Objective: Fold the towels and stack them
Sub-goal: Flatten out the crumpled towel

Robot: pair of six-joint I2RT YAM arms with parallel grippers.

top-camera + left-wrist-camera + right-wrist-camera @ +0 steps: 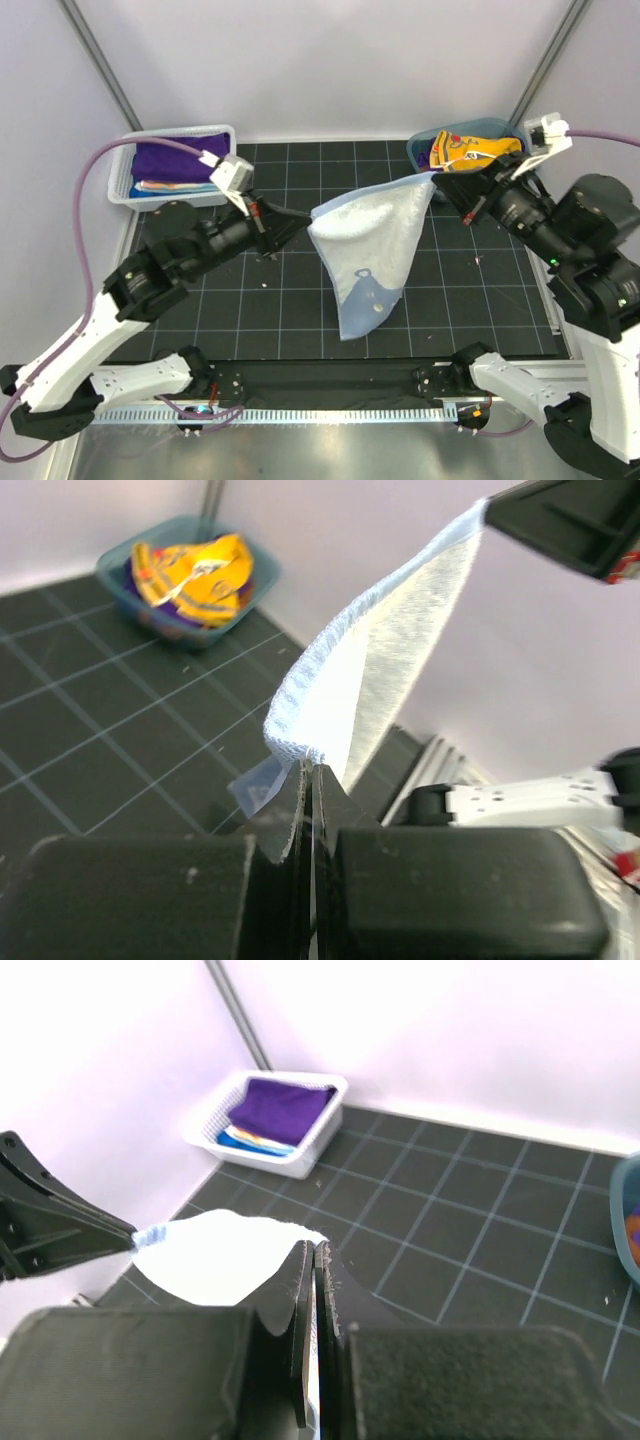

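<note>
The light blue towel [368, 250] hangs above the black grid mat [250, 300], its top edge stretched between the arms. The left gripper [304, 216] is clamped on one corner and the right gripper [439, 185] on the other. A purple towel [180, 158] lies in the white mesh basket [122, 178], and a yellow-orange towel [480, 152] lies in the teal tub [418, 152].

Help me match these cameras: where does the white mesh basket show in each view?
Top external: white mesh basket, upper left.
Left wrist: not in it.
Right wrist: upper left of centre.
Shared landmark: the light blue towel, held up in the air.
</note>
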